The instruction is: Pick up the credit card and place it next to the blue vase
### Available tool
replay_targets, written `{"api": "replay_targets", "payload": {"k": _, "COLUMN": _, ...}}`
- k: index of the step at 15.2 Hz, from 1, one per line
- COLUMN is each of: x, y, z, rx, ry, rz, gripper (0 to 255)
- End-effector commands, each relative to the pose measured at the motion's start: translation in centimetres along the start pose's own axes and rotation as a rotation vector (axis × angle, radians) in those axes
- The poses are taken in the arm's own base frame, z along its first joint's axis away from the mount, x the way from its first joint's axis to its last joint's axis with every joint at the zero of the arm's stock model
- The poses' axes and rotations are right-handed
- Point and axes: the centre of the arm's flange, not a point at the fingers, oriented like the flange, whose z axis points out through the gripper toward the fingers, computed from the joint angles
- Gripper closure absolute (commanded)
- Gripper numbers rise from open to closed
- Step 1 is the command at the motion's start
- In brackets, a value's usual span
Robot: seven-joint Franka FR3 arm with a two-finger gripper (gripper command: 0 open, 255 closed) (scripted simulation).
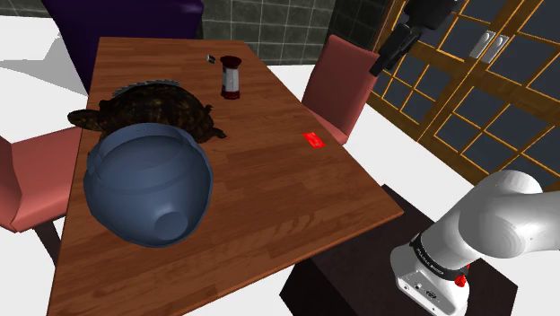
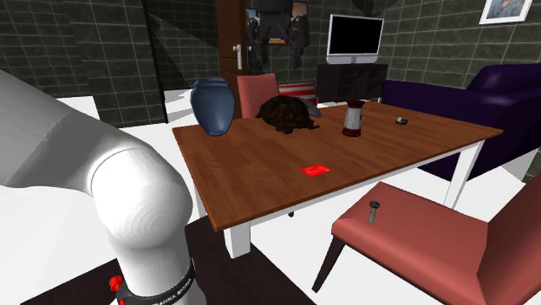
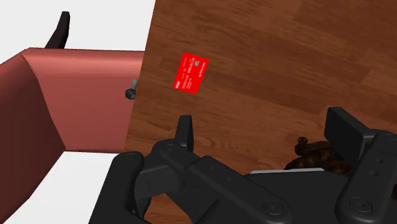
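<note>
Out ahead of the claw (image 3: pixel 261 121), the red credit card (image 3: pixel 191 72) lies flat on the wooden table (image 3: pixel 286 57), just beyond one fingertip and untouched. The fingers are spread wide with nothing gripped, and the blue vase (image 1: pixel 148 184) stands well away from the claw, beside the turtle (image 1: pixel 161 108).

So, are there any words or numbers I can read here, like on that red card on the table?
red card: there is white print on it, but it is too small to read.
black band around the white arm's base: it has pale lettering, too blurred to read.
jar: I can see no label to read.
So no text here can be quoted.
</note>
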Motion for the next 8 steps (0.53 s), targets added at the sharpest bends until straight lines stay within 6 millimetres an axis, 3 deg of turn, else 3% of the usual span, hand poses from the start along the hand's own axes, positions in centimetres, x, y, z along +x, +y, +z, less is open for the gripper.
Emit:
{"api": "replay_targets", "payload": {"k": 1, "x": 0.0, "y": 0.0, "z": 0.0, "rx": 0.0, "ry": 0.0, "rz": 0.0, "gripper": 0}}
{"api": "replay_targets", "payload": {"k": 8, "x": -0.4, "y": 0.3, "z": 9.2, "rx": -0.059, "ry": 0.104, "rz": 0.099, "gripper": 0}}
